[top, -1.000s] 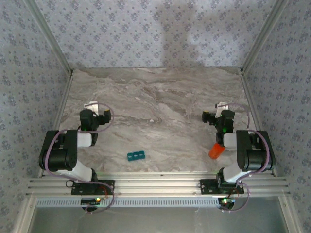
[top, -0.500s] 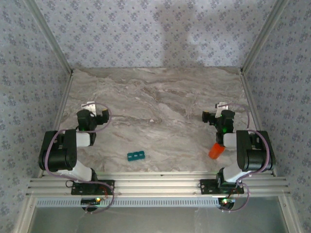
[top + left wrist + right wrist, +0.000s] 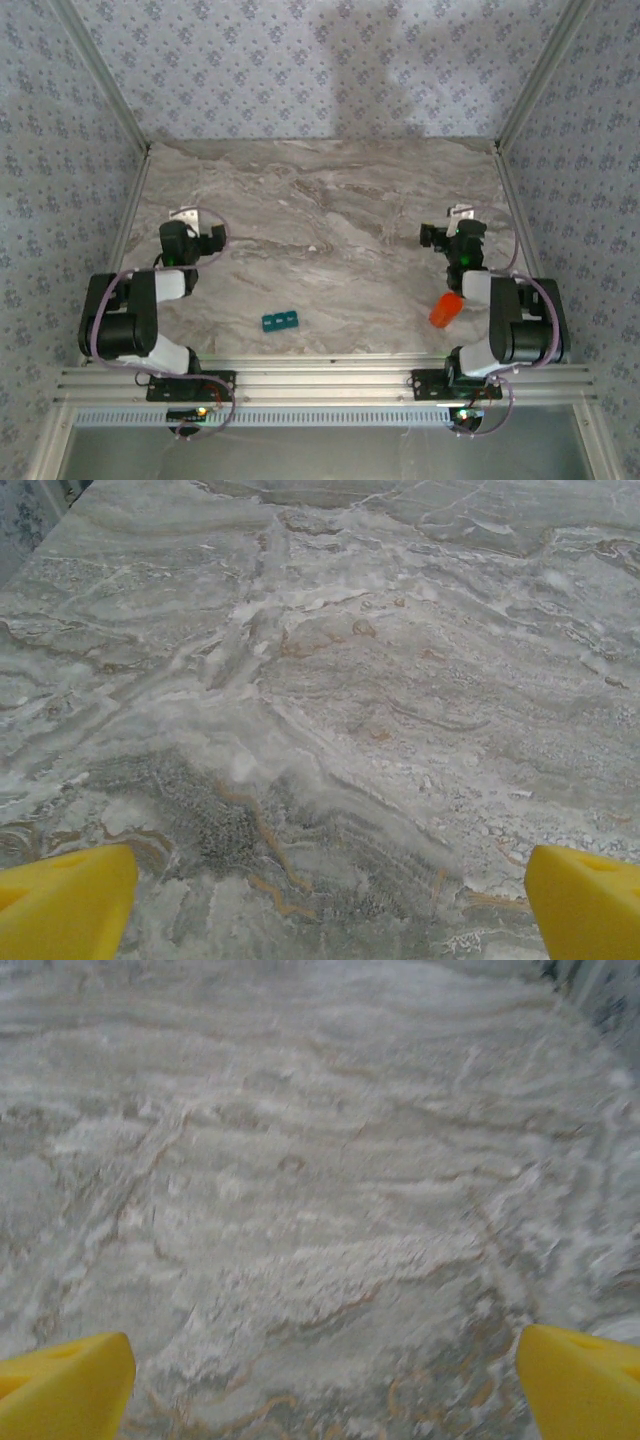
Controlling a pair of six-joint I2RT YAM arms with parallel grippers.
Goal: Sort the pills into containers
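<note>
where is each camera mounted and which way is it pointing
Top external: above and behind, looking down on the table, pill box, orange bottle; both arms show.
Left wrist: on the left arm, facing marble; left hand open, yellow fingertips in bottom corners.
Right wrist: on the right arm, likewise; right hand open.
All three share the marble table.

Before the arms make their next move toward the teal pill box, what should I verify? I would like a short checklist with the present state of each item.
1. Left tool open and holding nothing: ok.
2. Right tool open and holding nothing: ok.
3. Pill box lying flat on the table, apart from both arms: ok.
4. Pill box lids open: cannot tell, too small in the top view.
5. Orange bottle well away from the right arm: not ok, it sits close beside that arm.
6. Pills located: cannot tell.
</note>
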